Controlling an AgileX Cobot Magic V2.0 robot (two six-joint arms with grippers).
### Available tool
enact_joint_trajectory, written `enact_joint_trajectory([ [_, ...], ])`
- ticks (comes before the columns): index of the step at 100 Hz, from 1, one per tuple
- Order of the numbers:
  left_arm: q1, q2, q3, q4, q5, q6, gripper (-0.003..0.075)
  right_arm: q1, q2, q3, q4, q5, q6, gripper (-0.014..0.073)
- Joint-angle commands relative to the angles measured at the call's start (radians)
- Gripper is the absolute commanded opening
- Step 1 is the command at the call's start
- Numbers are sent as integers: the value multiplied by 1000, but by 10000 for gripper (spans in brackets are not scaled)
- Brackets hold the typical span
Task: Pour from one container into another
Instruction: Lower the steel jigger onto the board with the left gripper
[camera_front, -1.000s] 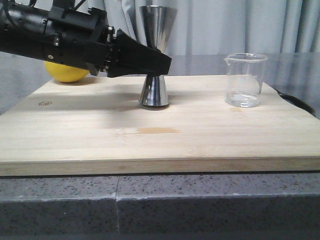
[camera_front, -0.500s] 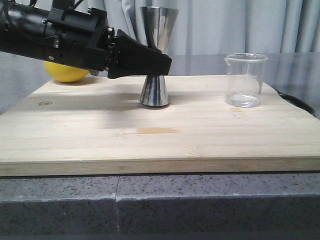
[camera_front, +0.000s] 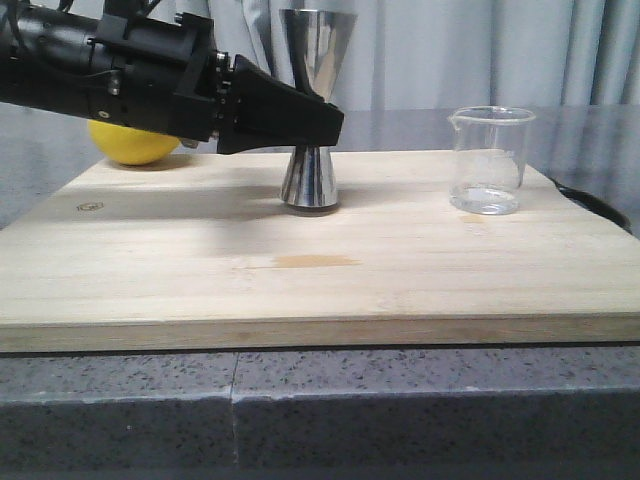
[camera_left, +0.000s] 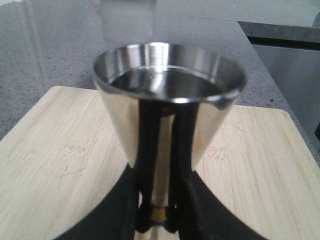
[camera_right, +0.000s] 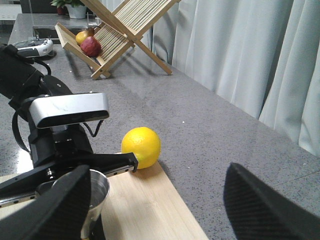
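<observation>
The steel jigger (camera_front: 316, 100) stands upright at the middle back of the wooden board (camera_front: 320, 260), its base at or barely above the wood. My left gripper (camera_front: 318, 128) reaches in from the left and is shut on its narrow waist. In the left wrist view both black fingers clamp the gold band (camera_left: 159, 215) below the jigger's open cup (camera_left: 169, 80). The clear glass beaker (camera_front: 490, 160) stands alone at the board's right, with a little liquid at its bottom. My right gripper (camera_right: 159, 200) is open and holds nothing. It looks past the jigger (camera_right: 97, 192) and is out of the front view.
A yellow lemon (camera_front: 132, 146) lies at the board's far left corner, behind my left arm. A wooden dish rack (camera_right: 125, 30) with fruit stands farther off on the grey counter. Curtains hang behind the counter.
My left gripper and the jigger have hardly moved. The beaker has not moved.
</observation>
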Motion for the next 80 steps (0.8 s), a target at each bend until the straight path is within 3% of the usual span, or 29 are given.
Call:
enact_joint_trajectory([
  [1,2,-56,-29,-75,131,1,-19,-7,-41,-30,56,85,-4,503],
  [80,2,-37,-29,-59,120,7,-19,-7,-41,-30,56,85,-4,501],
])
